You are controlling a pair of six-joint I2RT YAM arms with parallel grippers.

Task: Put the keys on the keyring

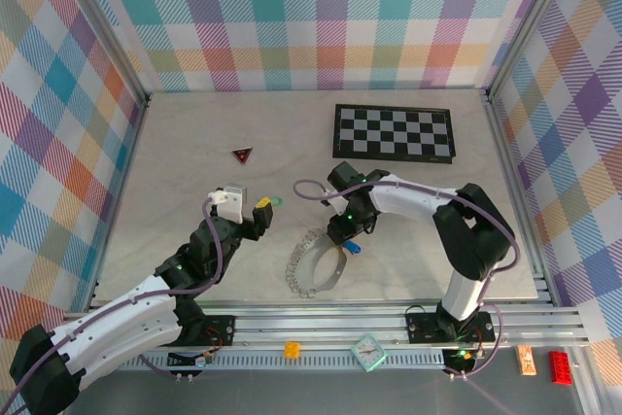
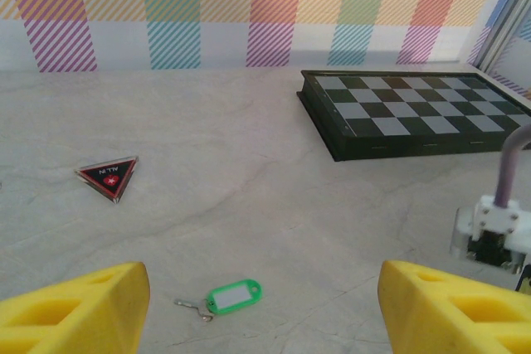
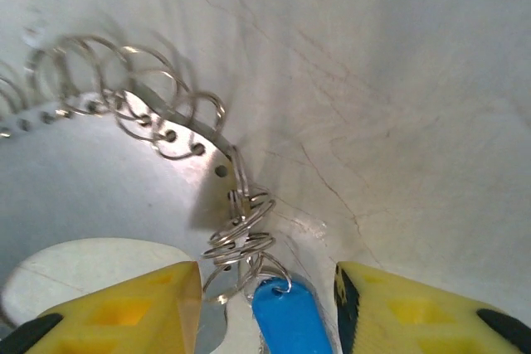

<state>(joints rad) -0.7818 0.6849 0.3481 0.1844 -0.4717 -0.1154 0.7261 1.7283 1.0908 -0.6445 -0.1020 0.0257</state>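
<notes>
The keyring (image 1: 313, 264) is a thin grey metal loop lying at the table's near middle. Up close, its band (image 3: 166, 134) has holes and carries a cluster of small silvery rings. The blue-headed key (image 3: 286, 321) hangs from those rings, between the yellow fingers of my right gripper (image 3: 265, 312). The jaws are open, with a gap on either side of the key. The blue key (image 1: 353, 247) lies at the loop's right end, under the right gripper (image 1: 347, 236). The green-headed key (image 2: 233, 296) lies flat on the table between and ahead of my open left gripper (image 2: 264, 321). That gripper (image 1: 260, 211) holds nothing.
A dark red triangle (image 1: 242, 155) lies left of centre, also seen on the table (image 2: 109, 177). A checkerboard (image 1: 394, 132) sits at the back right. Checked walls enclose the table (image 1: 175, 182) on three sides. The right arm's wrist (image 2: 494, 234) stands close on the left gripper's right.
</notes>
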